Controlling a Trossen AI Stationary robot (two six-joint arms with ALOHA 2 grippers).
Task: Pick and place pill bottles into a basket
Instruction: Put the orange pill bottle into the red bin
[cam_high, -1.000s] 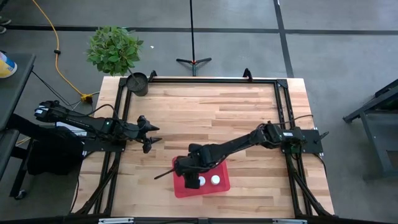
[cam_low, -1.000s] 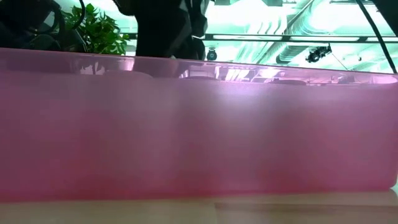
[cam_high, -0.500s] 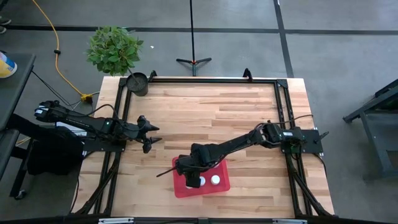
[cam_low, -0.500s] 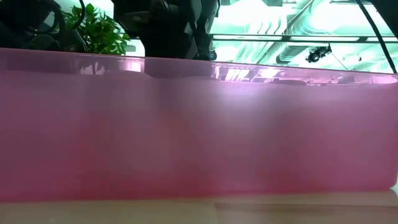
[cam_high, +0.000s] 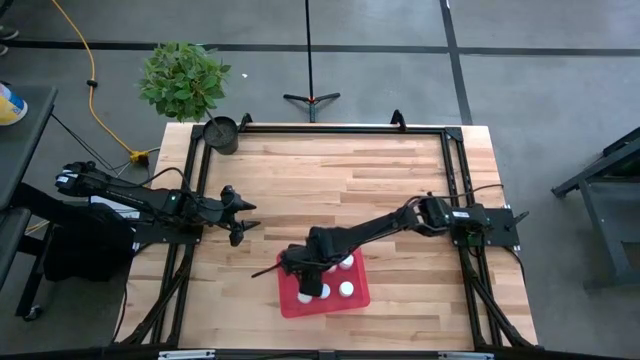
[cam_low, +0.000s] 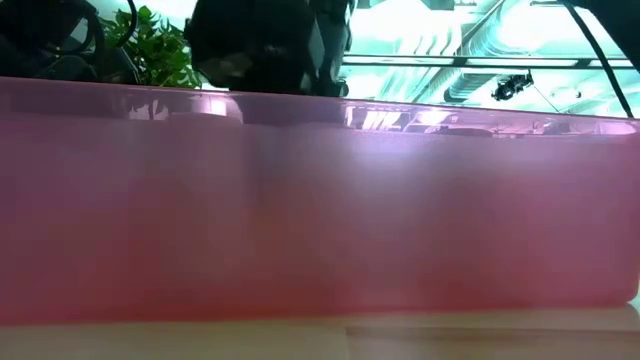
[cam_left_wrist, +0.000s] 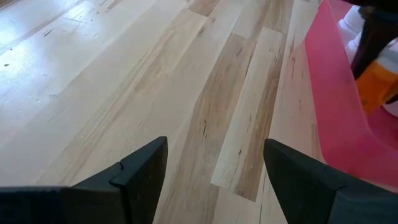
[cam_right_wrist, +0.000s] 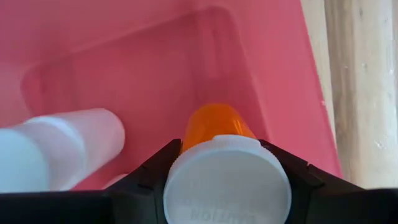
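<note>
The red basket (cam_high: 290, 305) stands near the table's front edge, and its wall fills the low view (cam_low: 320, 200). Several white-capped pill bottles (cam_high: 346, 289) are inside it; one pale bottle (cam_right_wrist: 62, 143) lies on its side. My right gripper (cam_high: 300, 272) hangs over the basket's left part, shut on an orange pill bottle (cam_right_wrist: 214, 124). At the table's left side my left gripper (cam_high: 245, 222) stands open over bare wood (cam_left_wrist: 214, 168), holding nothing. My right gripper pinches the orange bottle's body just below the white cap (cam_right_wrist: 227, 180) between its two fingers (cam_right_wrist: 149, 177), one on each side. The fingers come from above, pointing steeply down. The orange body points down at the basket's floor (cam_right_wrist: 124, 68); I cannot tell if it touches.
A small black pot (cam_high: 221, 133) stands at the table's far left corner with a green plant (cam_high: 183, 78) behind it. A black frame (cam_high: 340, 128) runs along the table's edges. Bare wood lies between the basket and the far edge.
My right gripper has sunk toward the basket with the orange bottle, still shut on it, and its arm has swung slightly toward the far edge, which uncovers more white caps in the basket.
</note>
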